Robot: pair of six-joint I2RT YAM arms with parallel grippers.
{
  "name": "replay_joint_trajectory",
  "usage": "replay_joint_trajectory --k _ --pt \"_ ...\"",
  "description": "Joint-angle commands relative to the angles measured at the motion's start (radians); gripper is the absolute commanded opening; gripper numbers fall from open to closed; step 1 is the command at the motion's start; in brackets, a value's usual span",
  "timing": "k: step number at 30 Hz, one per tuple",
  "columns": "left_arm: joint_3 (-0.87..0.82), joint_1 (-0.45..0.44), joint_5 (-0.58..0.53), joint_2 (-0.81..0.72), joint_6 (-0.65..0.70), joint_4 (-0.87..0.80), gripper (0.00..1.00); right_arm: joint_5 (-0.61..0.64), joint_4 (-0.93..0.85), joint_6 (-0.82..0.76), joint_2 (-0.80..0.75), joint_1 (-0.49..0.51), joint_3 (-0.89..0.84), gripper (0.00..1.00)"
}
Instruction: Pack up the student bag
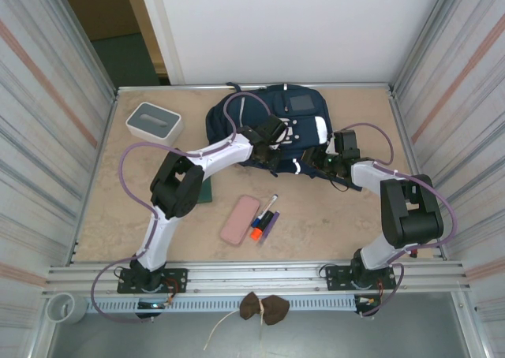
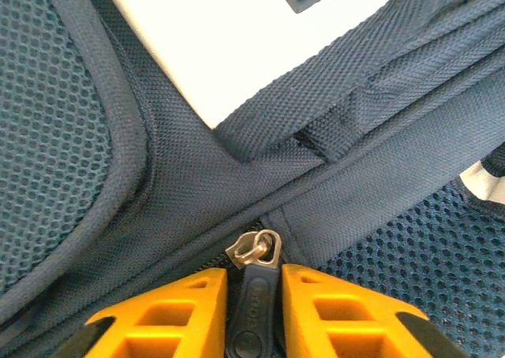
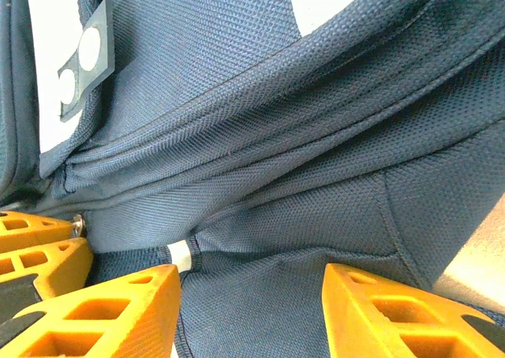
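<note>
The student bag [image 1: 272,102], navy with white patches and a grey front square, lies at the back middle of the table. My left gripper [image 1: 274,141] rests on its near side. In the left wrist view its yellow fingers [image 2: 316,311] are shut on the dark zipper pull [image 2: 254,315], just below the metal slider [image 2: 254,247]. My right gripper [image 1: 316,159] is at the bag's near right edge. Its jaws [image 3: 252,275] stand well apart with a thick fold of the bag's navy fabric [image 3: 268,216] gathered between them.
A white-and-grey box [image 1: 154,121] stands at the back left. A pink pencil case [image 1: 239,219] and some pens [image 1: 264,220] lie in the middle front. A dark green book [image 1: 207,189] lies under the left arm. Corrugated walls close both sides.
</note>
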Motion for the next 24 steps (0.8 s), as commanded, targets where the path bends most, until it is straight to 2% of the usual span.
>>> replay_joint_trajectory --k 1,14,19,24 --pt "0.006 0.011 0.027 -0.019 -0.016 0.041 0.21 -0.001 -0.013 0.005 0.015 -0.004 -0.022 0.50" --pt "-0.043 0.012 -0.027 -0.076 0.008 0.024 0.04 0.010 -0.030 -0.004 0.004 -0.008 -0.023 0.50" --pt "-0.116 0.011 -0.040 -0.144 0.004 0.060 0.02 0.013 -0.033 -0.006 0.003 -0.013 -0.023 0.50" --pt "-0.127 0.012 -0.062 -0.137 0.014 0.050 0.02 0.010 -0.033 -0.006 0.006 -0.014 -0.020 0.51"
